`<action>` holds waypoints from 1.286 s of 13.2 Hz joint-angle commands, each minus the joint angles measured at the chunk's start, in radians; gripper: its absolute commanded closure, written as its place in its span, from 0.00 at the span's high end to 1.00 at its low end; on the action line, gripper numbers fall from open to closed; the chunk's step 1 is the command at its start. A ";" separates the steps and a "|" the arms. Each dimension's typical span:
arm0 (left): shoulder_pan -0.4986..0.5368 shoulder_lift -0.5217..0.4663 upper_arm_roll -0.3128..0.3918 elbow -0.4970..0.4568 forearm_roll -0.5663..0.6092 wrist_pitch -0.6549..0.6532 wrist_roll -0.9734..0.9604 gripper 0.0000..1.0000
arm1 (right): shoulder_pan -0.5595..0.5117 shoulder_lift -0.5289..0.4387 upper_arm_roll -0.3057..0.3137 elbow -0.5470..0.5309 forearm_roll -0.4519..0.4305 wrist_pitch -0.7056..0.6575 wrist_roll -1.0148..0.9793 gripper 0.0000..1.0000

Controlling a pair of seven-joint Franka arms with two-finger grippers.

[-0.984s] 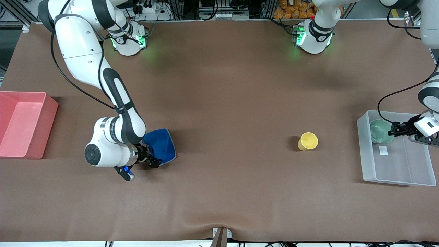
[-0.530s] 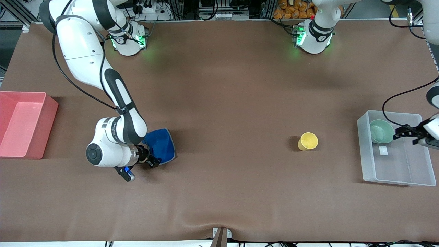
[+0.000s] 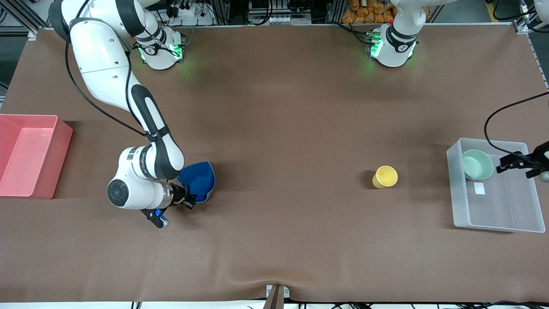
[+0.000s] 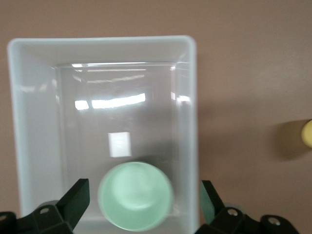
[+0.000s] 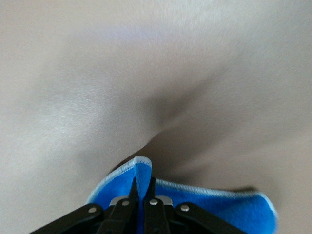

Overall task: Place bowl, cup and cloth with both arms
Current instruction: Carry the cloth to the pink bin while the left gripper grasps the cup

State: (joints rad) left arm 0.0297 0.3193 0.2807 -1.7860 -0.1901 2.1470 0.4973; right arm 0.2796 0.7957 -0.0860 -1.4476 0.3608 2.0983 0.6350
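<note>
Right tool (image 5: 141, 194) is pinched on just the cloth (image 3: 198, 182) edge, low at the desk (image 3: 283, 128); lift fast and you'll lose it. Left tool (image 4: 141, 204), wide, hangs over the bowl (image 3: 477, 164) in the tray (image 3: 493, 225). Cup (image 3: 385, 176) waits between.

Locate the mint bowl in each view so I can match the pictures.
Front view: bowl in the clear bin, in the corner farthest from the front camera, toward the cup.
Left wrist view: bowl in the bin, between the open left tool's fingers.
Right wrist view: not in it.
Shared landmark: yellow cup, at the left wrist view's edge.
</note>
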 commanded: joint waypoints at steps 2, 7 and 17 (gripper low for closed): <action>-0.027 -0.028 -0.158 -0.023 0.061 -0.042 -0.296 1.00 | -0.071 -0.153 -0.004 0.019 -0.115 -0.162 -0.079 0.00; -0.037 0.026 -0.291 -0.023 0.069 -0.024 -0.474 1.00 | -0.088 -0.340 -0.006 0.035 -0.337 -0.331 -0.168 0.00; -0.136 0.106 -0.299 -0.115 0.070 0.142 -0.609 0.85 | -0.580 -0.365 -0.028 0.099 -0.520 -0.483 -1.019 0.00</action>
State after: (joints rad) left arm -0.0918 0.4345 -0.0203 -1.8678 -0.1439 2.2461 -0.0765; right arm -0.2091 0.4062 -0.1359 -1.3897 -0.1017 1.6189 -0.2640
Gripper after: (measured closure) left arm 0.084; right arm 0.960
